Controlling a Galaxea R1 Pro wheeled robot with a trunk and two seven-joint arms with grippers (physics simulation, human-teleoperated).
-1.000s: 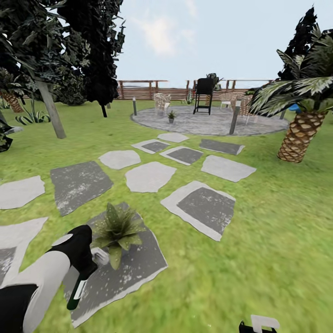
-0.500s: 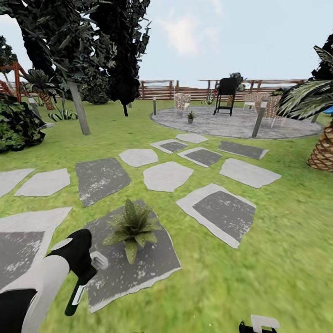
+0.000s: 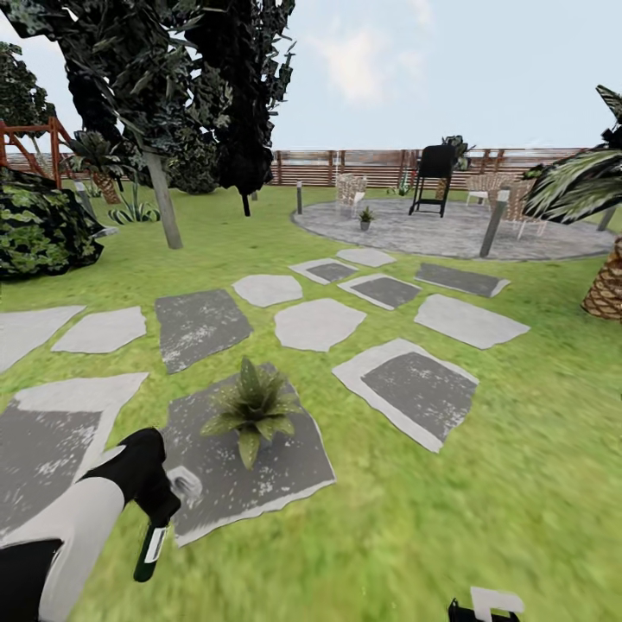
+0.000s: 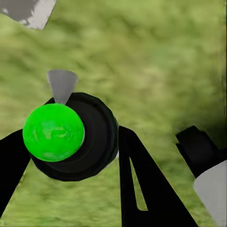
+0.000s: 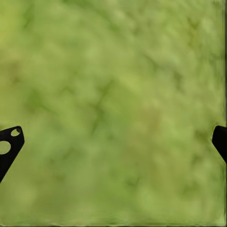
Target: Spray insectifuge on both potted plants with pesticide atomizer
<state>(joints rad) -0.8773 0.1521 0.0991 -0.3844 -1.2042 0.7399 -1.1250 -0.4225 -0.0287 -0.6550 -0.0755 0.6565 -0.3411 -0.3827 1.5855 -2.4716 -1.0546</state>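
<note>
From the head view, our left end effector (image 3: pixel 160 510) is clamped on the pesticide atomizer (image 3: pixel 154 540), its pale head (image 3: pixel 185 484) pointing toward the nearer of the potted plants (image 3: pixel 252 408), which sits on a dark stepping stone (image 3: pixel 285 471) just beyond it. Over the last second the whole scene has slid rightward, so our camera has swung left; the arm and bottle keep their pose. The second plant (image 3: pixel 366 216) stands far off on the patio (image 3: pixel 449 233).

In the left wrist view, the fingers (image 4: pixel 142 184) flank the atomizer (image 4: pixel 71 137) above grass.

In the right wrist view, the right end effector (image 5: pixel 113 146) is spread wide and empty over the lawn (image 5: pixel 113 94).

We judge spraying the near plant comes next.
</note>
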